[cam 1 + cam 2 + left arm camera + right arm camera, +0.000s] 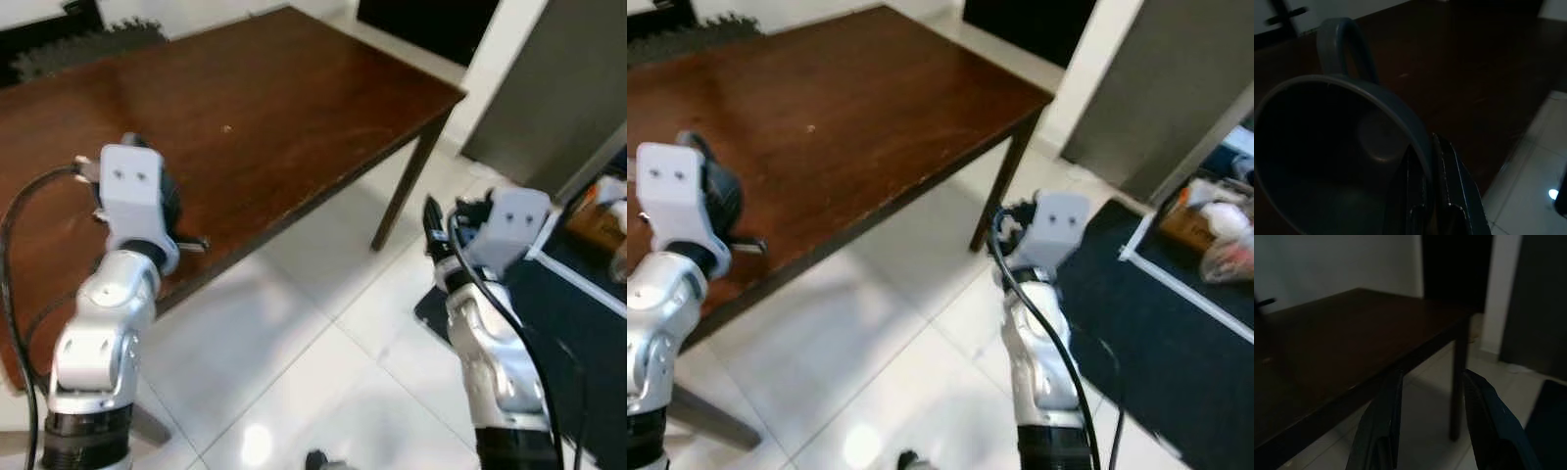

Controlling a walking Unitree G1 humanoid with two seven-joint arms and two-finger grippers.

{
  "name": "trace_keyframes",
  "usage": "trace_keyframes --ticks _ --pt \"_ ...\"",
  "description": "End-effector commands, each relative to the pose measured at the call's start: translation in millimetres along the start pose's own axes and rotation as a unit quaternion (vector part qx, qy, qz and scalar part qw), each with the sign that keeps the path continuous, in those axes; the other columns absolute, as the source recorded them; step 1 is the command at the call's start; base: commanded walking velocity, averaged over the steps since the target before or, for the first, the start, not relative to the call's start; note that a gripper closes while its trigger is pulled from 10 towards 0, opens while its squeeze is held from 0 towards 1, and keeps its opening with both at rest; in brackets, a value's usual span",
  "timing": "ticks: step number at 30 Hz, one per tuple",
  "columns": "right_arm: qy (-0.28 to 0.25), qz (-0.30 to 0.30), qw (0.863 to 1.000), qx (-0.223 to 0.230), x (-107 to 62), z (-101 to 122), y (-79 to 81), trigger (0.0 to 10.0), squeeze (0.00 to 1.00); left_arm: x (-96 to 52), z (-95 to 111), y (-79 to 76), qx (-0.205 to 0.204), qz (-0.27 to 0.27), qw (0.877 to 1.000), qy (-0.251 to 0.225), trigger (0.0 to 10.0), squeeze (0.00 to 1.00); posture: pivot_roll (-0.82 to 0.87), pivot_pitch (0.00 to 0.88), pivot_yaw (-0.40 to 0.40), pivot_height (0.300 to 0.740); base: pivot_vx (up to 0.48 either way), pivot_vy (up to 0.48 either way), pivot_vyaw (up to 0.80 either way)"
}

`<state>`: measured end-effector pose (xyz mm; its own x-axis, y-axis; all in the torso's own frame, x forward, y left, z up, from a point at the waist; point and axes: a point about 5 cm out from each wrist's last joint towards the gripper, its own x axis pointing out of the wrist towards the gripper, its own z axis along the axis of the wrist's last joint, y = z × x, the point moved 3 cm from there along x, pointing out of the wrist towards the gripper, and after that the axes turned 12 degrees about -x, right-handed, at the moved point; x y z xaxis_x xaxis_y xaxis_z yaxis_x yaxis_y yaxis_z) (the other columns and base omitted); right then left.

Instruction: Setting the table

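A blue-grey mug (pixel 1347 147) with a loop handle is pinched at its rim by my left gripper (pixel 1431 161), one finger inside the cup and one outside. In the left eye view the mug (pixel 170 200) shows as a dark shape behind the left wrist, held over the near edge of the dark brown wooden table (pixel 294 108). The mug looks empty. My right gripper (pixel 1432 377) is open with nothing between its fingers. It hovers over the tiled floor beyond the table's right corner, pointing toward the table.
The table's corner leg (pixel 402 196) stands between the two arms. White floor tiles (pixel 294 333) lie below. A dark mat (pixel 578 323) covers the floor on the right, with a cardboard box and bags (pixel 1205 225) behind it. A grey panel (pixel 558 88) rises at the far right.
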<state>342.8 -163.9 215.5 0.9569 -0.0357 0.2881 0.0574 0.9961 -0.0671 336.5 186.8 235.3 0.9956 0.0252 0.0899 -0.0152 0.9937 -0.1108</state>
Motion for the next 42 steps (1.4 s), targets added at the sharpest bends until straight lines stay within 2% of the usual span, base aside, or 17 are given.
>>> trace_keyframes --ticks 1,8,35,42 --pt "0.014 -0.006 1.0 0.002 -3.8 -7.7 -1.8 10.0 0.0 -1.7 -0.3 2.5 0.004 0.004 1.0 -0.002 10.0 0.0 0.07 0.122 0.024 0.74 0.0 0.0 -0.8" --pt "0.01 -0.009 1.0 0.001 -4.3 -6.5 -3.2 10.0 0.0 -1.2 0.4 1.3 0.003 0.002 1.0 -0.006 10.0 0.0 0.07 0.122 0.026 0.74 0.0 0.0 -0.66" --pt "-0.003 -0.005 1.0 0.002 -4.9 -1.7 -2.2 10.0 0.0 -2.0 -0.1 -1.1 0.005 -0.008 1.0 -0.009 10.0 0.0 0.07 0.128 0.026 0.74 0.293 0.0 0.0" --pt "-0.002 -0.006 1.0 0.001 -5.0 -2.7 -2.4 10.0 0.0 -2.5 -0.7 -1.6 0.008 -0.009 1.0 -0.008 10.0 0.0 0.07 0.122 0.026 0.74 0.103 0.0 0.0"
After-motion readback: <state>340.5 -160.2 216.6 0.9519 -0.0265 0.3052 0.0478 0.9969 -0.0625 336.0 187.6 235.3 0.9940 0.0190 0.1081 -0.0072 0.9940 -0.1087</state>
